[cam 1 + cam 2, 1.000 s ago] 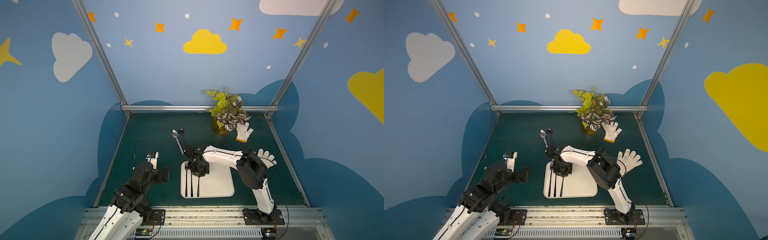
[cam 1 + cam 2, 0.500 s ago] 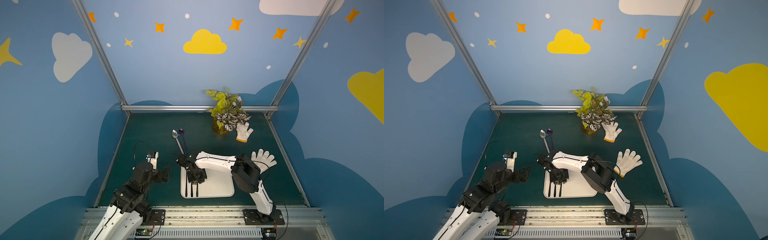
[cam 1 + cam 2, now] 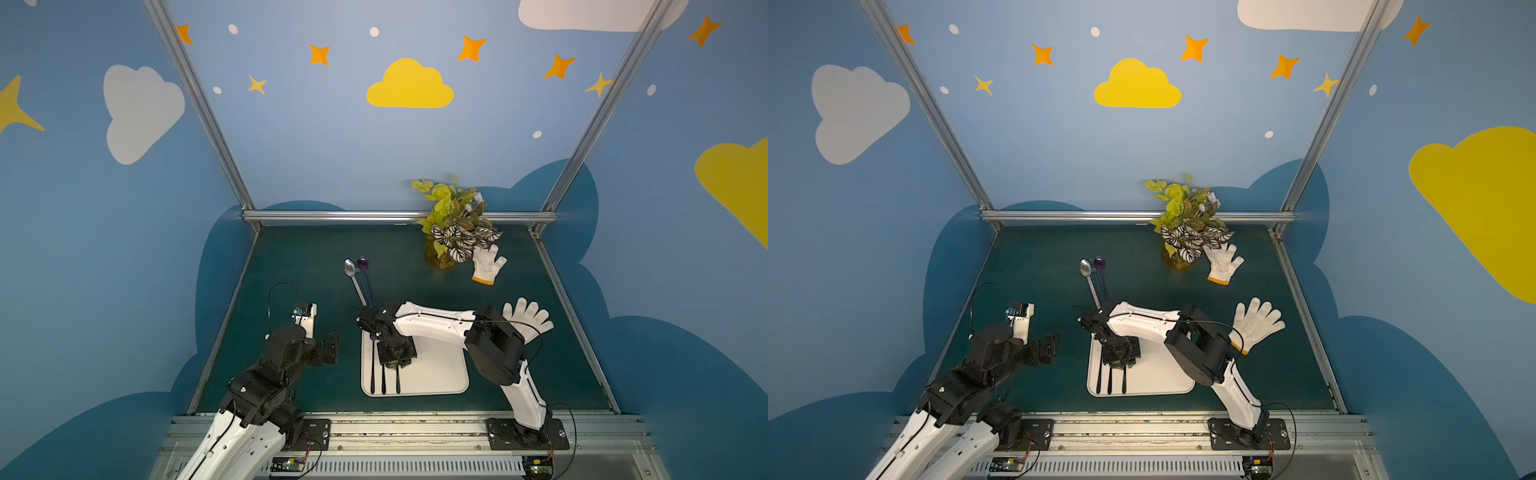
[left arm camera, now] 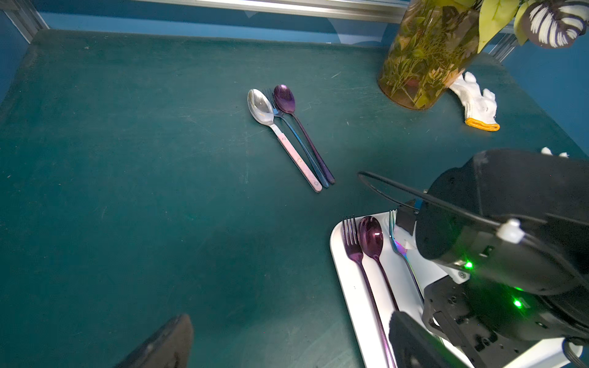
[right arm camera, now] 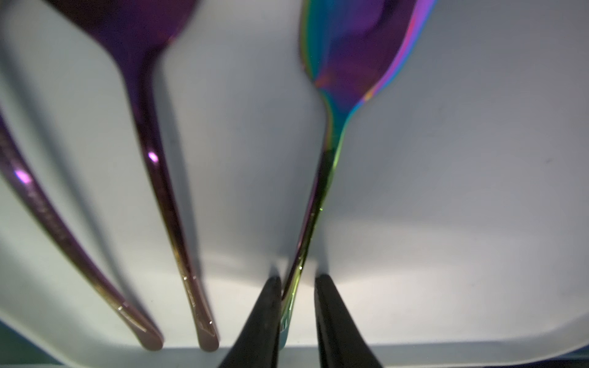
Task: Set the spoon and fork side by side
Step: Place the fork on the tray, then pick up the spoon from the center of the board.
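The green desk [image 3: 291,270] carries a white tray [image 3: 440,374]. The left tool [image 3: 330,349] hangs spread wide above the desk beside the tray, holding nothing. The right tool [image 5: 298,282] sits low over the tray, narrowly parted astride the handle end of the rainbow fork [image 5: 331,133], not clamping it. That fork lies flat on the tray, parallel to the purple spoon [image 4: 371,235] and the purple fork [image 4: 352,242].
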You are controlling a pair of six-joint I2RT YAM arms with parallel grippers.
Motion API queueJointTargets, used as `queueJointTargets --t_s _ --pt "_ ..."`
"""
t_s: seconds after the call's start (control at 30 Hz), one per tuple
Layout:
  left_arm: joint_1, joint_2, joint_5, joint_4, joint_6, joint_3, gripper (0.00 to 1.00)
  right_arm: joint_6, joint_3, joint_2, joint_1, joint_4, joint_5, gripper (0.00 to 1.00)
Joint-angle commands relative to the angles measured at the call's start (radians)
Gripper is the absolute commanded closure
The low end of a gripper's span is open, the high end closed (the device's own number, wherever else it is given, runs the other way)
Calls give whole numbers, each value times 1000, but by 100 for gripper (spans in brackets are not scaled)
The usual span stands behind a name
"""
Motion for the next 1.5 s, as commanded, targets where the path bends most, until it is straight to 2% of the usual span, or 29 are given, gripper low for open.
queueJointTargets --t_s 0.0,0.2,0.4,0.63,0.8,1.0,1.17,1.47 --pt "-3 -8 0 17 10 9 0 3 -22 0 -9 -1 27 77" --pt "-2 0 5 14 7 11 0 -15 0 -51 -7 -1 51 76" --pt "-2 92 17 -39 -64 73 0 -76 -15 -230 -52 3 124 69" --pt "-4 398 44 -68 -206 229 0 -247 -72 -415 -196 11 161 63" --pt "-4 707 18 -39 -243 376 4 -364 -111 -487 -291 44 155 64" --pt "22 1051 17 25 -306 562 20 -466 -115 -473 -338 71 130 64" --pt "53 1294 23 -30 -347 741 30 -519 -122 -453 -363 93 97 64" --pt "96 1522 20 -45 -387 939 43 -562 -148 -438 -442 128 -2 64"
